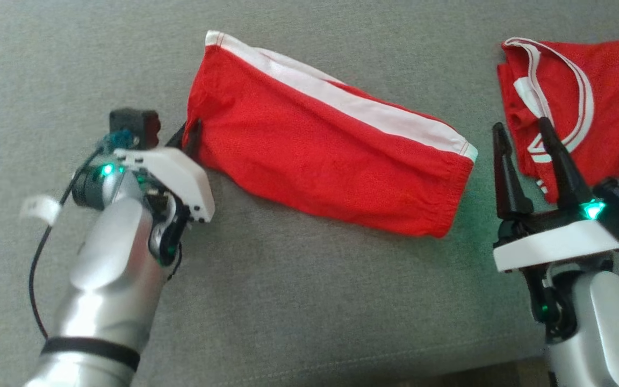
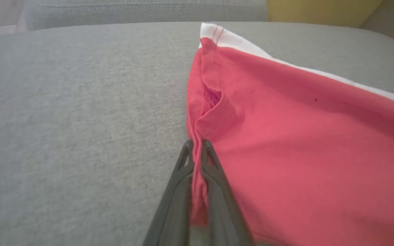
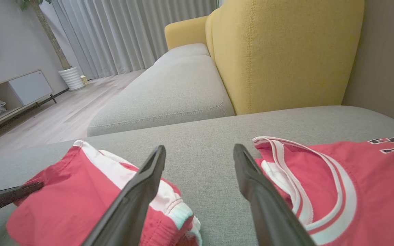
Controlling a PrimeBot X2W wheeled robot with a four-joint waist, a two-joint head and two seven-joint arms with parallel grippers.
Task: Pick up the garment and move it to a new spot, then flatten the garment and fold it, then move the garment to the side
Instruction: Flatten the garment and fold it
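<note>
Item one: folded red cloth shorts with a white side stripe [image 1: 315, 156], lying flat on the grey woven sofa cushion [image 1: 288, 301], gathered end toward your right. Your left gripper [image 1: 190, 138] is pinched tight on the shorts' left edge, with cloth bunched between its fingers. Your right gripper [image 1: 520, 124] stands spread wide, holding nothing, between the shorts and item two: a red jersey with a white-trimmed neckline [image 1: 605, 107].

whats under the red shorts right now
The red shorts lie flat on the grey sofa cushion, which shows all around them. Whether anything lies beneath them is hidden by the cloth.
</note>
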